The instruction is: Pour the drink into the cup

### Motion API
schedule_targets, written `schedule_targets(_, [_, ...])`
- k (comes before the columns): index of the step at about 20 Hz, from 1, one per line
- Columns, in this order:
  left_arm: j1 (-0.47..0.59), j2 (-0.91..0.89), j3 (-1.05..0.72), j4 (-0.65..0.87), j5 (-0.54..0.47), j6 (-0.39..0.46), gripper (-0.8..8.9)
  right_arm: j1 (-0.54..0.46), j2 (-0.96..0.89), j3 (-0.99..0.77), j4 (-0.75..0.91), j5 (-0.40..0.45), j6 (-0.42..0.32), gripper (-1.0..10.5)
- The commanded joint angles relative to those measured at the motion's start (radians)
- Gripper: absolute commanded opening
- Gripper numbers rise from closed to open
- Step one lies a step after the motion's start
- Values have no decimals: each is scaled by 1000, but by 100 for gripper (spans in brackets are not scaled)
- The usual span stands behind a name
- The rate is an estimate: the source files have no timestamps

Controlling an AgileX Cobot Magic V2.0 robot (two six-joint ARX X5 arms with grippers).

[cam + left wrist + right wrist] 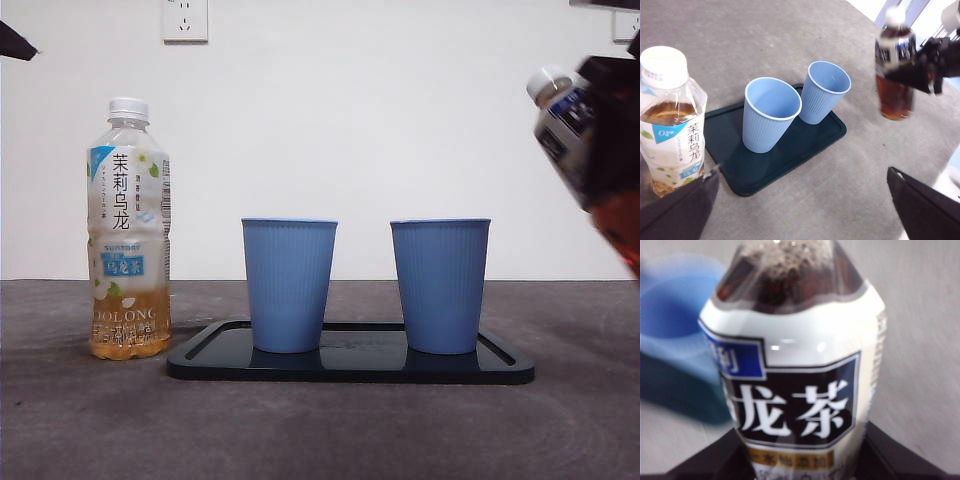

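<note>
While the right pincer [920, 70] gripped the dark tea bottle [590, 150] aloft, tilted beside the right cup [440, 285], the left pincer [805, 210] hung wide open near the pale bottle [128, 230]; both cups stood on the tray [350, 368].

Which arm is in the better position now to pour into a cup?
The right one, I think. The right gripper already holds the dark tea bottle in the air, tilted toward the nearer blue cup. The left gripper is open and holds nothing.
</note>
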Motion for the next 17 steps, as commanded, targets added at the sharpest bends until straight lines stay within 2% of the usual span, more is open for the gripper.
schedule_targets(1, [-3, 6, 2, 8, 1, 23, 530, 34, 2, 82, -28, 64, -122, 160])
schedule_targets(8, [-3, 6, 2, 8, 1, 34, 530, 148, 37, 149, -152, 296, -300, 160])
schedule_targets(17, [-3, 6, 2, 10, 1, 33, 530, 264, 188, 216, -161, 566, -401, 160])
